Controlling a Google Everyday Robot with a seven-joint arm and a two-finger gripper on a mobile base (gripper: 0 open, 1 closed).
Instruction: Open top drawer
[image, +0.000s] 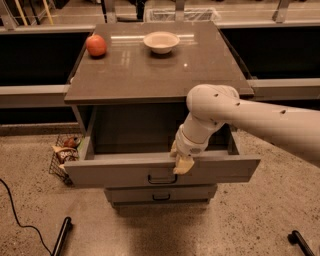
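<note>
The top drawer (115, 172) is the wide grey drawer under the cabinet top. It stands pulled far out toward me, and its inside looks empty. Its small dark pull handle (162, 178) sits at the centre of the front panel. My gripper (181, 161) hangs from the white arm (250, 120) that reaches in from the right. It rests at the top edge of the drawer's front panel, just right of and above the handle.
A narrower grey drawer (160, 194) is closed below. A red apple (96, 45) and a white bowl (161, 42) sit on the cabinet top (200, 70). A wire basket (64, 155) stands on the floor at the left, near a black cable (15, 215).
</note>
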